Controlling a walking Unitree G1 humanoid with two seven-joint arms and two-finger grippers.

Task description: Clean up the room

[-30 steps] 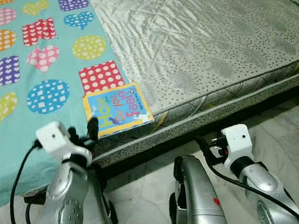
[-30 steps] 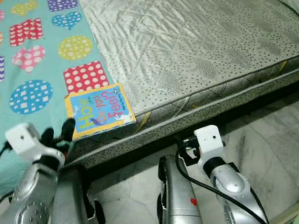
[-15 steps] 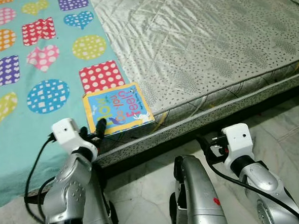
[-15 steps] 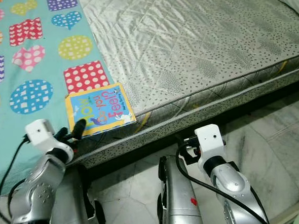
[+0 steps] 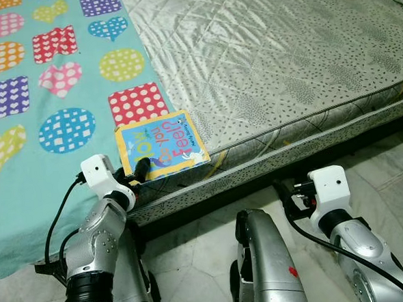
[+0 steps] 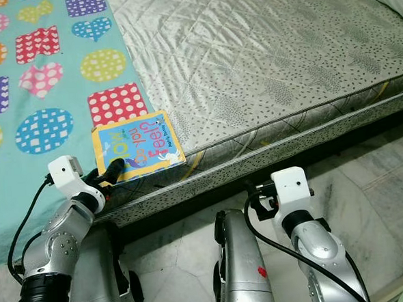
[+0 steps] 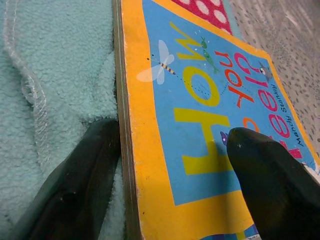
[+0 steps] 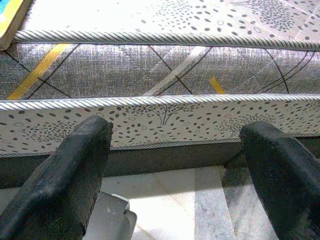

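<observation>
One book [image 5: 161, 144] lies at the bed [image 5: 285, 64] edge, partly on one teal blanket [image 5: 25, 168]. Left gripper [image 7: 170, 165] straddles its corner, fingers apart. Right gripper [image 8: 175, 165] hangs open near the mattress side.

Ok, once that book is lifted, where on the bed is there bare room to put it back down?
The grey mattress right of the book is bare up to its piped edge. The patterned blanket beyond the left pincer is bare too.
</observation>
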